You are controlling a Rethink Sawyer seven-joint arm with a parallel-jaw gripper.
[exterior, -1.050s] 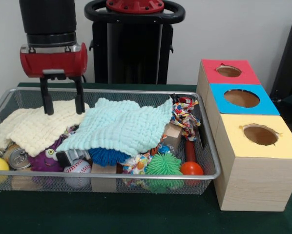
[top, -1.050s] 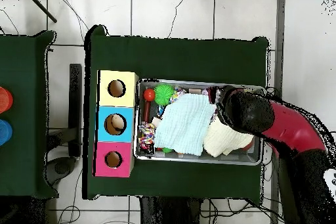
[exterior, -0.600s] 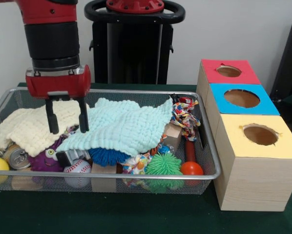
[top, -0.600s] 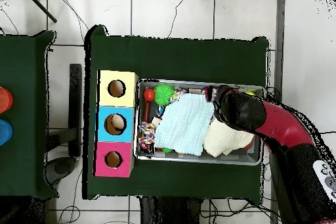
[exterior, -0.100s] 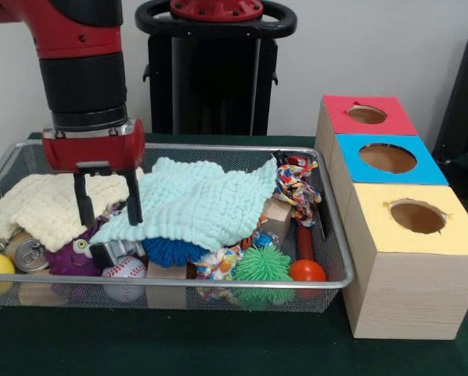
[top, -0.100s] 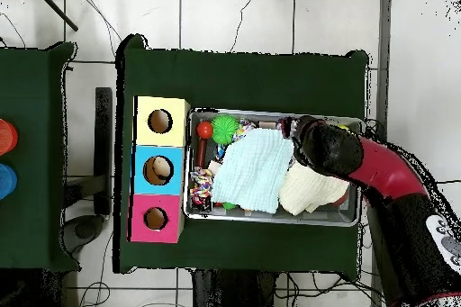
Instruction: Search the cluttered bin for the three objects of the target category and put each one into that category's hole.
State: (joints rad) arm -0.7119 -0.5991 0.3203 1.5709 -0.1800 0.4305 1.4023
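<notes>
The gripper [exterior, -0.100s: 107, 205] is hanging open and empty over the seam between the cream cloth [exterior, -0.100s: 50, 204] and mint cloth [exterior, -0.100s: 193, 202], at nine o'clock in the wire bin [exterior, -0.100s: 340, 235]. Targets are probably lying underneath; pinching one cloth edge only should uncover them.

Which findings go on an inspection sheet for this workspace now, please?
Surface: green table cloth under the wire bin.
Job's things: box with red, blue and yellow hole.
Clutter: mint cloth, cream cloth, baseball, green spiky ball, can.
Grippers: gripper, jaws open, at the seam of the two cloths.
Cables: several on the tiled floor.
Surroundings: second green table.
</notes>
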